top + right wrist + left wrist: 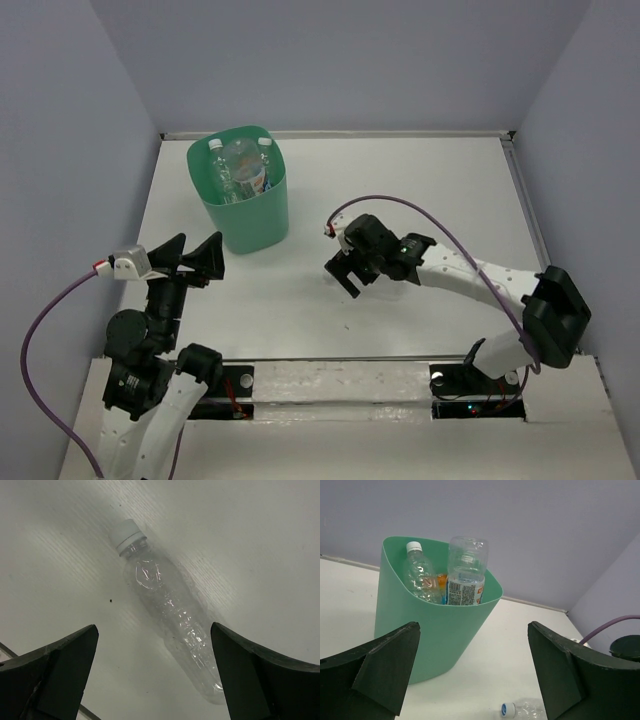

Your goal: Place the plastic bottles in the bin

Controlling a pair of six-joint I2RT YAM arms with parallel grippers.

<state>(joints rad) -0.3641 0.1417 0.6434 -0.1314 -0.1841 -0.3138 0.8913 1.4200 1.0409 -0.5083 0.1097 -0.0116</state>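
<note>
Plastic is what sits under your right gripper: a clear bottle lies flat on the tabletop, right of the bin and well apart from it. The right wrist view puts it straight below the gripper, in the gap between the two fingers. Its white cap points to the upper left of that view, and its crinkled body runs down toward the right-hand finger. The right gripper is spread wide, hangs above the bottle without touching it, and carries nothing. Your left gripper is also spread wide and empty. It sits just near and left of the bin's base and faces the bin. In the top view the right gripper covers the clear bottle, so you cannot make it out there; only the right wrist view shows its whole length. The left wrist view shows just the cap end of a clear bottle on the tabletop at its bottom edge, presumably that same one. The left wrist view also shows what stands in the bin: a white-capped clear bottle on the left, a taller labelled bottle on the right rising past the rim, and a sliver of orange bottle between them. From above you see only a cluster of bottle tops inside the mint-green rim.
</note>
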